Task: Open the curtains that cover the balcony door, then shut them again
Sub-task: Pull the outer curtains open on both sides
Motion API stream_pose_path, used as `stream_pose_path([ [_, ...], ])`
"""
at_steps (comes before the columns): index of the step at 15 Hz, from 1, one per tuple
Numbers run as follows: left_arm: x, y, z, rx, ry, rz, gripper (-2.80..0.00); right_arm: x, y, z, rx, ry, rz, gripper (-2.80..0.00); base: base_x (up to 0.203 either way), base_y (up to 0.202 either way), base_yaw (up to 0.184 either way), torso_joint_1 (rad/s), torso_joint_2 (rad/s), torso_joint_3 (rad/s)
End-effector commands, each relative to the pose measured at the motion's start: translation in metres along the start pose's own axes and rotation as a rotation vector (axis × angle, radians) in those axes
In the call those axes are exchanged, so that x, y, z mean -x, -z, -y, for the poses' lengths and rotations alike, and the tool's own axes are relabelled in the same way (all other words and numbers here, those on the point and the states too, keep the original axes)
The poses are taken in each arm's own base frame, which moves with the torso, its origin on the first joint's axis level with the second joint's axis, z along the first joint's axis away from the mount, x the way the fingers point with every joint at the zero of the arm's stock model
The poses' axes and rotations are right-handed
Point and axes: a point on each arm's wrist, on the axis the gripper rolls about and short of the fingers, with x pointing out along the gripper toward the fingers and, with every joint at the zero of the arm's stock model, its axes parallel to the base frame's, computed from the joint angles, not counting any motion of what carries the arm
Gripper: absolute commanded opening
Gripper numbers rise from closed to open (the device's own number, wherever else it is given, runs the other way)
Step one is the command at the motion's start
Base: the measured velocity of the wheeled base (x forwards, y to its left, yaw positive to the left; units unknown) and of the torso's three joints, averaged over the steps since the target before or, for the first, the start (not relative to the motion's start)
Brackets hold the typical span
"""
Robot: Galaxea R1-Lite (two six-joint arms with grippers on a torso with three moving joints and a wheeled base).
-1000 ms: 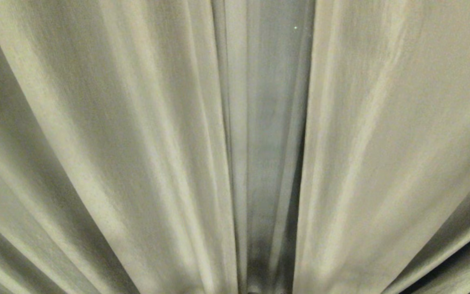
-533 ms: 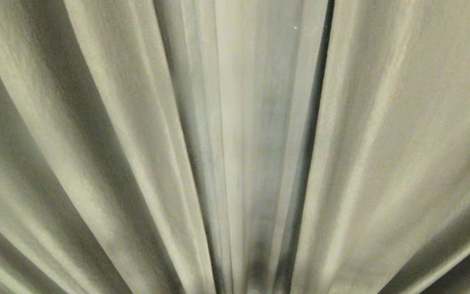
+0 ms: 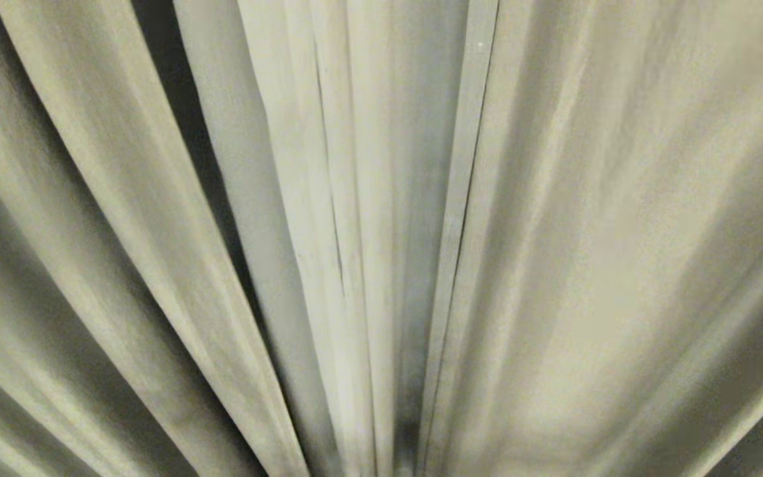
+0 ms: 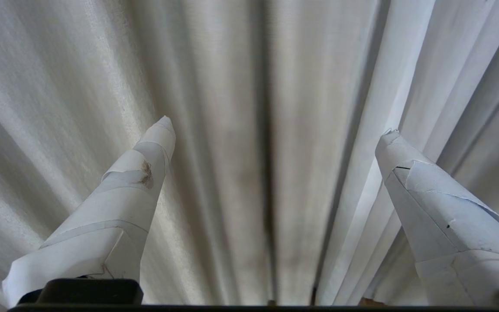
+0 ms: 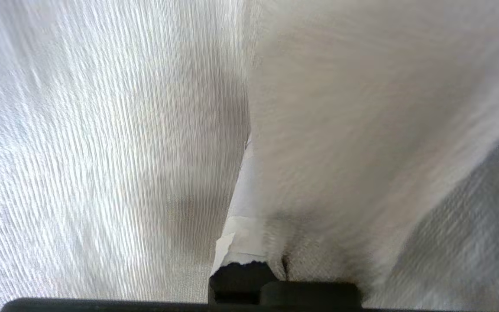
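The cream-white, floor-length pleated fabric curtains (image 3: 593, 265) filled our whole head view, drawn shut; at 12 o'clock of centre a thinner, smoother sheer layer (image 3: 414, 199) showed in the narrow gap between the two thick panels. We saw nothing of the balcony door.

Our left gripper (image 4: 275, 130) stood with its tape-wrapped fingers (image 4: 145, 169) spread wide and empty, just short of the folds. Our right gripper (image 5: 254, 208) was closed, one taped finger visible, the rest buried under a fold of the grainy thick panel (image 5: 362, 130); the fabric appeared pinched between its fingers, though we could not see the contact itself.

We judged the cloth soft, limp and fairly light, yielding rather than pushing back, and liable to slide out of a shallow pinch. The best hold seemed the thick panel's leading edge, taken deep across a gathered pleat.
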Motion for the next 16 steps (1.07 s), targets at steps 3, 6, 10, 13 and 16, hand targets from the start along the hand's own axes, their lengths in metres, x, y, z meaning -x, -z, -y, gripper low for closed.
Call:
stream_pose_path([
  [3, 0.0, 0.0, 0.0, 0.0, -0.001, 0.0, 0.0, 0.034, -0.031, -0.038, 0.004, -0.082, 0.064, -2.8, 0.0, 0.0, 0.0, 0.0, 0.0, 0.0],
  [6, 0.0, 0.0, 0.0, 0.0, -0.001, 0.001, 0.0, 0.038, -0.028, -0.042, -0.005, -0.09, 0.05, 0.0, 0.0, 0.0, 0.0, 0.0, 0.0, 0.0],
  [10, 0.0, 0.0, 0.0, 0.0, -0.001, 0.0, 0.0, 0.037, -0.028, -0.044, -0.044, -0.098, 0.048, 0.0, 0.0, 0.0, 0.0, 0.0, 0.0, 0.0],
  [13, 0.0, 0.0, 0.0, 0.0, -0.001, 0.0, 0.0, 0.04, -0.025, -0.045, -0.054, -0.098, 0.038, 0.0, 0.0, 0.0, 0.0, 0.0, 0.0, 0.0],
  [16, 0.0, 0.0, 0.0, 0.0, 0.0, 0.0, 0.0, 0.056, -0.017, -0.051, -0.07, -0.102, 0.002, 0.0, 0.0, 0.0, 0.0, 0.0, 0.0, 0.0],
])
